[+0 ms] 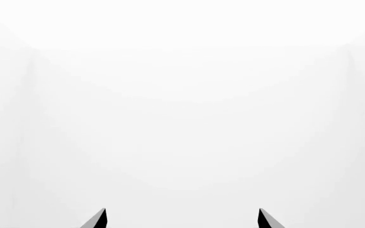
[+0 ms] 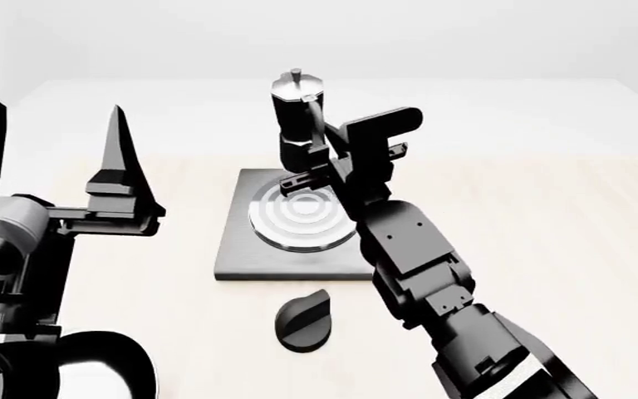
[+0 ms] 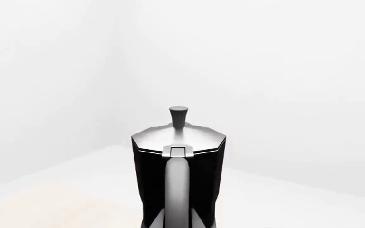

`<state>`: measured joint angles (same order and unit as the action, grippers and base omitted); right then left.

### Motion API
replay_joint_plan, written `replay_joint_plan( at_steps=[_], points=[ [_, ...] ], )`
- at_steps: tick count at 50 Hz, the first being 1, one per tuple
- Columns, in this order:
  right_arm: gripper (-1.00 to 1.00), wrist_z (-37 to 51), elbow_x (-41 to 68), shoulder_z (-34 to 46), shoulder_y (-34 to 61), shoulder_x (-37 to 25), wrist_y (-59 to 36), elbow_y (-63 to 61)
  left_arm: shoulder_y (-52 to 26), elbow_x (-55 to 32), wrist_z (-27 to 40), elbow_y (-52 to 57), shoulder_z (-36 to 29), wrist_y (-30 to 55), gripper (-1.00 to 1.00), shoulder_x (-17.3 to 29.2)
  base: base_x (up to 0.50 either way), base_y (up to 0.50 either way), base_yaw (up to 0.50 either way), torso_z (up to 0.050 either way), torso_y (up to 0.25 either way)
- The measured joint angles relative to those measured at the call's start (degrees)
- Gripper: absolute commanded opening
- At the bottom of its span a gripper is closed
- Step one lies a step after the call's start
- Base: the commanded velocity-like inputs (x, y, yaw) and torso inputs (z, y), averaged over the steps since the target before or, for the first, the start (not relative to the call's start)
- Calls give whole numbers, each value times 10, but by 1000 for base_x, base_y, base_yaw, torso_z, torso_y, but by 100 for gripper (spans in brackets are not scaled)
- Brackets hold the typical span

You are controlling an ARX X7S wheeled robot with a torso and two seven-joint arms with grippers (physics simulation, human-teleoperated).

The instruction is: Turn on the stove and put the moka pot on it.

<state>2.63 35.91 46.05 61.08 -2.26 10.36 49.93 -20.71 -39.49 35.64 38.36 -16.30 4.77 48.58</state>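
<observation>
Two arms show in the head view; the right gripper point(image 2: 310, 158) reaches forward over the far part of the stove point(image 2: 233, 249) and meets the moka pot point(image 2: 296, 116) at its handle side, though whether its fingers are closed on the handle cannot be told, since the wrist hides the contact; the pot stands upright just beyond the hotplate's far edge, and whether it rests on the table or hangs lifted cannot be told; in the right wrist view the moka pot point(image 3: 178, 166) fills the near centre, handle facing the camera, silver lid and knob on top; the round burner point(image 2: 302, 218) lies bare on the grey plate, nearer than the pot; the separate black knob point(image 2: 302, 318) sits on the table point(image 2: 563, 224) just near of the hotplate; the left gripper point(image 2: 51, 141) is raised at the left, well apart from the pot, its fingers spread wide and holding nothing; the left wrist view shows only the two fingertips point(image 1: 97, 219) against blank white.
</observation>
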Motion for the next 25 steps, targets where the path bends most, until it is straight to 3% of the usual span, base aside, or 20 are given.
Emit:
replay_joint_plan(
  at_steps=[25],
  points=[
    [-100,-3,53,18,-14,12,38,40,4,-1,0,-2,0,-1,100,-2,0,0,0,0,1]
  ],
)
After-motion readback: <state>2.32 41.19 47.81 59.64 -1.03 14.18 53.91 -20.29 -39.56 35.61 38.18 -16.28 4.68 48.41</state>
